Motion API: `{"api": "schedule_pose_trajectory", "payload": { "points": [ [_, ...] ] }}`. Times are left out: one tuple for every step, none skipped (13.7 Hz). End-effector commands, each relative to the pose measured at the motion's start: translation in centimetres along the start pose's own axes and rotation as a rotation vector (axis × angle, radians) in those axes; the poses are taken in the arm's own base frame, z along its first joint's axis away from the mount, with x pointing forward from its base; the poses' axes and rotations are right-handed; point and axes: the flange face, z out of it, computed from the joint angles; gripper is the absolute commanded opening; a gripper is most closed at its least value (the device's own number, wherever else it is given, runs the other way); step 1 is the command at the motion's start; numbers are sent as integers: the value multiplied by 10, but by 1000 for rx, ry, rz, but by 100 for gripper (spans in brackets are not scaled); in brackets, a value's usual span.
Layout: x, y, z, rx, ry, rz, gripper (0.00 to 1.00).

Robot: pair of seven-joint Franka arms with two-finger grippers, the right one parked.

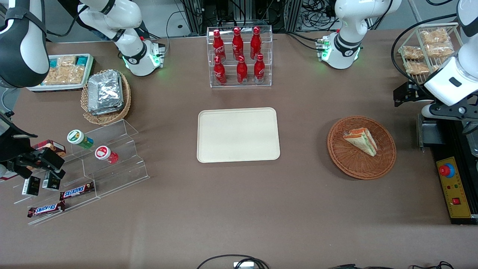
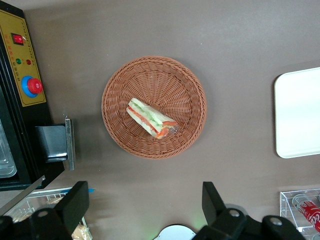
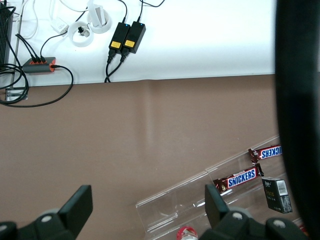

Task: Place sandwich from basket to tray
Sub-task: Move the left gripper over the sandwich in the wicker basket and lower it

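The sandwich (image 1: pixel 361 141), a wrapped triangular wedge with an orange label, lies in the round reddish-brown wicker basket (image 1: pixel 338 153). The wrist view looks down on the sandwich (image 2: pixel 151 119) and shows its green and pink filling, near the middle of the basket (image 2: pixel 120 100). The cream tray (image 1: pixel 238 134) lies flat at the table's middle with nothing on it. One end of the tray (image 2: pixel 300 112) also shows in the wrist view. My left gripper (image 1: pixel 402 95) hangs high over the table toward the working arm's end, off to the side of the basket. The gripper (image 2: pixel 145 205) is open with nothing between its fingers.
A clear rack of red bottles (image 1: pixel 239 56) stands farther from the front camera than the tray. A wire rack of snack packets (image 1: pixel 429 48) and a black control box with a red button (image 1: pixel 453 190) sit at the working arm's end. Acrylic steps (image 1: pixel 108 160) and a foil-packet basket (image 1: pixel 106 95) are toward the parked arm.
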Motion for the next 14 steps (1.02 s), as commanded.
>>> {"api": "schedule_pose_trajectory", "payload": {
  "points": [
    [2, 0, 4, 21, 0, 16, 100],
    [2, -1, 3, 21, 3, 10, 100],
    [5, -4, 6, 22, 1, 6, 100],
    [8, -7, 11, 24, 7, -1, 100],
    [11, -7, 22, 25, -2, -33, 100],
    [13, -6, 40, 28, 4, -76, 100],
    [11, -7, 60, 31, 10, -91, 100],
    [10, -11, 82, 32, 12, -100, 100],
    [8, -21, 102, 30, 15, -120, 100],
    [6, -26, 117, 29, 14, -136, 100],
    [5, -27, 134, 26, 9, -164, 100],
    [5, -26, 151, 25, 13, -200, 100],
    [3, -24, 167, 25, 18, -237, 100],
    [-1, -21, 182, 25, 26, -275, 100]
  ]
}}
